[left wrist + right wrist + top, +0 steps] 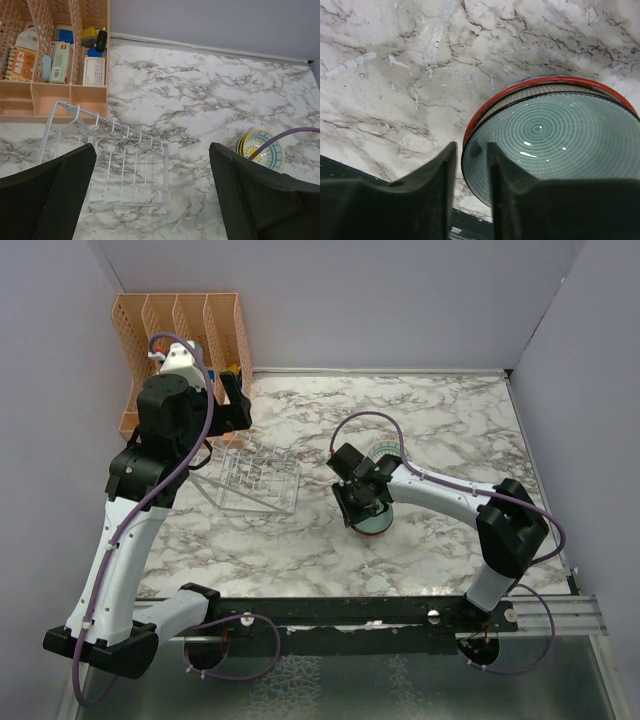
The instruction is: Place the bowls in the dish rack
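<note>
Two bowls were found stacked closest to the arm bases, a bit right of centre: a green bowl (pixel 545 145) with fine rings, nested in a red-rimmed bowl (pixel 515 92). The right gripper (pixel 471 152) was set low over that stack, one finger inside the green bowl and one outside. The two were drawn nearly together with the rim caught between, so it looked clamped on the green bowl's edge. A rim pinch was probably picked because the bowl is too wide to be spanned, and the top one can be peeled off without the lower one being dragged.

Just left of that and a little farther out, the dish rack (pixel 130 170) was sat on the marble tabletop (pixel 440 420), prongs up. Nothing was loaded in it as far as could be seen, so the job looked barely started.

Farther back, another small stack of yellow-rimmed patterned bowls (pixel 267 160) was left waiting, partly crossed by a purple cable (pixel 295 134).

The left gripper (pixel 152 150) was held high, fingers spread wide with nothing gripped. It was likely kept out of the way with its camera pointed down at the rack.

At the far left corner, an orange file organiser (pixel 55 95) stuffed with boxes and a notebook was seen. It isn't needed for this job.
</note>
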Robot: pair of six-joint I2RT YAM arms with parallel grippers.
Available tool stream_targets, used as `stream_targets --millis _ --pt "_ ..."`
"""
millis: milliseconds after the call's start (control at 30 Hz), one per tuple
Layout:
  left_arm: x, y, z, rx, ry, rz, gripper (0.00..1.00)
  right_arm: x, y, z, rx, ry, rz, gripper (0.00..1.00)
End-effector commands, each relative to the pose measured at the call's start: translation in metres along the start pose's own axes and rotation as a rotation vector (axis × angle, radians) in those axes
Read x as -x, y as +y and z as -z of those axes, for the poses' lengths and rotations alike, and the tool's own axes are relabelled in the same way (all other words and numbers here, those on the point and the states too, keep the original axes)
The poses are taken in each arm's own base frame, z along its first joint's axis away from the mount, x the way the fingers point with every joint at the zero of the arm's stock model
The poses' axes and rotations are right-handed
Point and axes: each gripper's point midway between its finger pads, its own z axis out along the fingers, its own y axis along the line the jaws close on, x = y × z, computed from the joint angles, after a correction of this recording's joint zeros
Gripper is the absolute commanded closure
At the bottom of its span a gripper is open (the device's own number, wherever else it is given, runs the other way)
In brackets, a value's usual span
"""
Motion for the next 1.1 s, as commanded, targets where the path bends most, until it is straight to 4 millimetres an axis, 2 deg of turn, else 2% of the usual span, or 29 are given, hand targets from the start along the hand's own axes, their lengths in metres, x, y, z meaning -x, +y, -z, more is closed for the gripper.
stream_targets --millis 0,167,400,633,933,1067 --pt "0.005 0.005 0.007 0.023 -0.030 -0.006 0.01 0.008 0.003 0.002 0.010 -0.019 0.012 0.78" --pt "-0.002 0.007 0.005 0.028 -0.017 -0.002 0.01 0.006 0.002 0.010 0.009 -0.009 0.019 0.92" --pt "-0.005 0.007 0.004 0.024 -0.014 0.001 0.01 0.010 0.002 0.028 0.004 -0.012 0.037 0.92" --pt "-0.005 0.007 0.007 0.021 -0.016 0.004 0.01 0.018 0.005 0.051 0.011 -0.025 0.042 0.99" --pt "0.002 0.009 0.014 0.034 -0.037 0.006 0.01 0.047 0.022 0.090 0.071 -0.105 0.043 0.99" --pt "0.009 0.008 0.016 0.033 -0.049 0.010 0.01 0.068 0.045 0.111 0.180 -0.169 0.045 0.99"
